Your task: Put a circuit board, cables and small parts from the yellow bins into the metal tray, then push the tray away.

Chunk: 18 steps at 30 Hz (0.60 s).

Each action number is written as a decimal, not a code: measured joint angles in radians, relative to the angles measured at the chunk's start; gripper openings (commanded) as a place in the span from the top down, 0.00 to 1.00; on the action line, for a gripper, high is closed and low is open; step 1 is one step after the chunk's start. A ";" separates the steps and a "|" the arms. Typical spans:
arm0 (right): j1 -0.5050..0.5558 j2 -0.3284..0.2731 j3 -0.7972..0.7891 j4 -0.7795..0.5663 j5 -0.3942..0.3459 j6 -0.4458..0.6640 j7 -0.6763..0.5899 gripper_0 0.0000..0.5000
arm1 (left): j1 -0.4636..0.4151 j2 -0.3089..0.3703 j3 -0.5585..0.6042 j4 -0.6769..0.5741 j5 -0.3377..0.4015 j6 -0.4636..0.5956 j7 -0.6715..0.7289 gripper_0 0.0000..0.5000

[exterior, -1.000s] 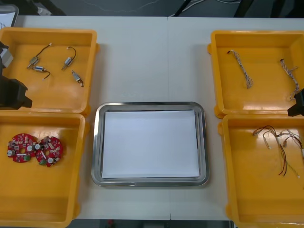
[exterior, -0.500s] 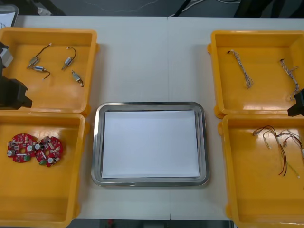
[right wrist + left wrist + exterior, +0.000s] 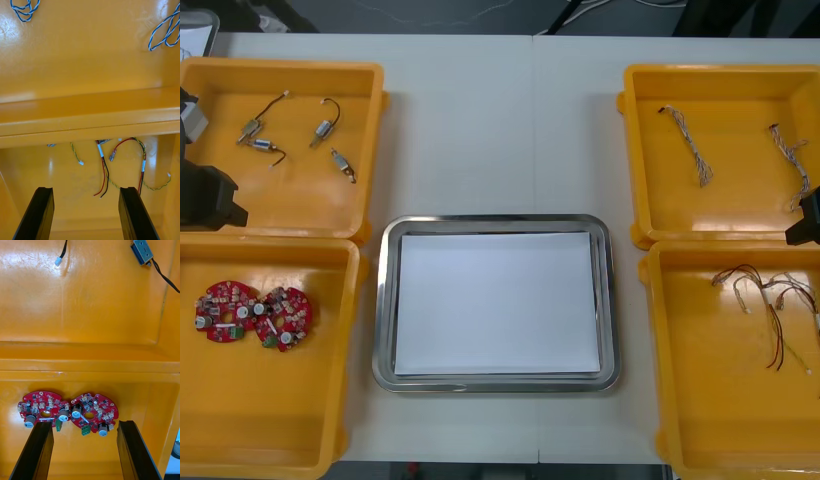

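Observation:
The metal tray, white inside, lies at the middle of the table. Two round red circuit boards lie side by side in the near left yellow bin. My left gripper hangs open above the wall between the two left bins, just short of the boards. It sits at the table's left edge. My right gripper is open over the wall between the two right bins, short of the red and yellow cables. Nothing is between either pair of fingers.
The far left bin holds several small metal parts with short black leads. Two twisted blue and white cables lie in the far right bin. Bare table lies beyond the tray.

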<state>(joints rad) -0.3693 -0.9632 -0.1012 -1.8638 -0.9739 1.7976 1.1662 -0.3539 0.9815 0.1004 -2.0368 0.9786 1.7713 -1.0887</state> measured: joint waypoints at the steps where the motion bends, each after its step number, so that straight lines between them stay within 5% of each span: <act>1: 0.000 0.000 0.000 0.000 0.000 0.000 0.000 0.00 | 0.000 0.000 0.000 0.000 0.000 0.000 0.000 0.00; 18: 0.000 0.000 0.000 0.000 0.000 0.000 0.000 0.00 | 0.000 0.000 0.000 0.000 0.000 0.000 0.000 0.00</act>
<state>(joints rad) -0.3693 -0.9632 -0.1012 -1.8638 -0.9739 1.7976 1.1662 -0.3539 0.9815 0.1004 -2.0368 0.9786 1.7713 -1.0887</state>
